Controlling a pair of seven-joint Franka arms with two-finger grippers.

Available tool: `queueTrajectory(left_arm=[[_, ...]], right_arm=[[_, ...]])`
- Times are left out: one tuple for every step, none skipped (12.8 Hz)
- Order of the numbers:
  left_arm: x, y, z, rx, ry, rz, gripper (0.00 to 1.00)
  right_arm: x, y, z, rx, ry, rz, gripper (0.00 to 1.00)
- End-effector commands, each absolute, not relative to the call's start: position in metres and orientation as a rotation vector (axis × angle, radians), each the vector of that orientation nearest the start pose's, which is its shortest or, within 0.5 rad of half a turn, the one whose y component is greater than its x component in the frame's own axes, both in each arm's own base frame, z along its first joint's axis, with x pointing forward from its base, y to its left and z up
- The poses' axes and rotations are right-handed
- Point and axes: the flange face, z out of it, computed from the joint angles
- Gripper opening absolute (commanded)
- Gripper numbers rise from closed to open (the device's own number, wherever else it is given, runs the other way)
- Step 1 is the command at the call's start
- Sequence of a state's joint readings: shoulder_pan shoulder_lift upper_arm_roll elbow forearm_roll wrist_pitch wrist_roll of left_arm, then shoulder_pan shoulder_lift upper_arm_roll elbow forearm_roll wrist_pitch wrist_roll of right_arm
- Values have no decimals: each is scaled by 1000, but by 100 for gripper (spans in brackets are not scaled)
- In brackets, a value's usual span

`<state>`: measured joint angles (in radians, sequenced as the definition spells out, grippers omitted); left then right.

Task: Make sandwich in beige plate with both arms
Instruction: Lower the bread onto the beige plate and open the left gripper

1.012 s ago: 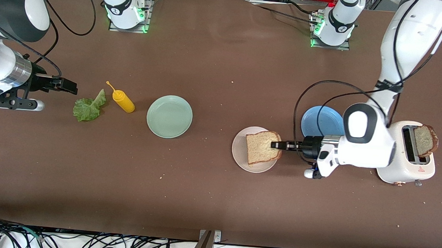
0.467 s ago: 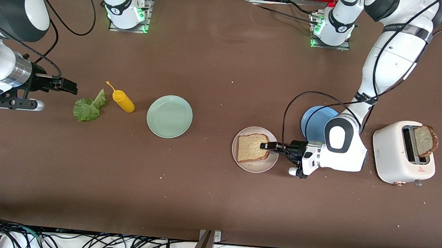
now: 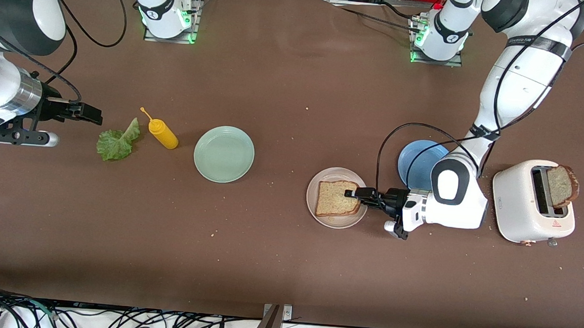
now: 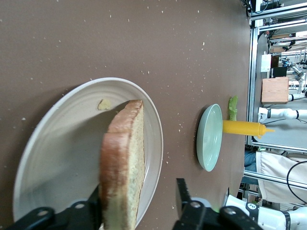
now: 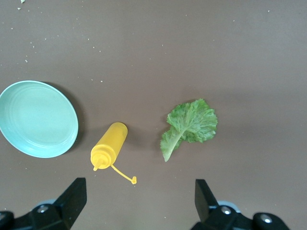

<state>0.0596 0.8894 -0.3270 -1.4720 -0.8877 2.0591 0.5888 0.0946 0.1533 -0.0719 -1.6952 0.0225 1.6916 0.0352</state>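
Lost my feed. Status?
Left gripper open around bread on beige plate. Right gripper open, waiting over lettuce. Second slice in toaster.

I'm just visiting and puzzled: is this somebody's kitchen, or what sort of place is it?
Probably a robotics lab staged as a kitchen: two bolted-down arms share a brown table with a toaster, bread on a beige plate, and tangled cables.

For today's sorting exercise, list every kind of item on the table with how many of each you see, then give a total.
Plates: 3 – beige plate, green plate, blue plate
Bread slices: 2 – one on the beige plate, one in the toaster
Lettuce leaf: 1
Mustard bottle: 1
Toaster: 1
Total: 8
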Motion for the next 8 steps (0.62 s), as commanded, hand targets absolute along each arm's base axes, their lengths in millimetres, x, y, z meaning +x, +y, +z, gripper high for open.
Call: queueTrajectory(left_arm=[[681, -176, 186, 2159, -294, -108, 100], [680, -176, 195, 2176, -333, -119, 100], [678, -175, 201, 2201, -390, -139, 100], [679, -171, 211, 2231, -441, -139, 100], [678, -169, 222, 2256, -486, -146, 100], [677, -167, 232, 2284, -506, -170, 100], [677, -163, 247, 2326, -521, -197, 100], [676, -160, 263, 2377, -532, -217, 100]], right_arm=[[589, 16, 489, -3126, 11, 254, 100], [589, 16, 489, -3126, 11, 254, 100], [589, 16, 489, -3126, 11, 254, 100], [589, 16, 489, -3126, 11, 254, 100], [589, 16, 489, -3126, 11, 254, 100], [589, 16, 489, -3126, 11, 254, 100], [589, 16, 488, -3125, 11, 257, 100], [589, 16, 489, -3126, 11, 254, 100]])
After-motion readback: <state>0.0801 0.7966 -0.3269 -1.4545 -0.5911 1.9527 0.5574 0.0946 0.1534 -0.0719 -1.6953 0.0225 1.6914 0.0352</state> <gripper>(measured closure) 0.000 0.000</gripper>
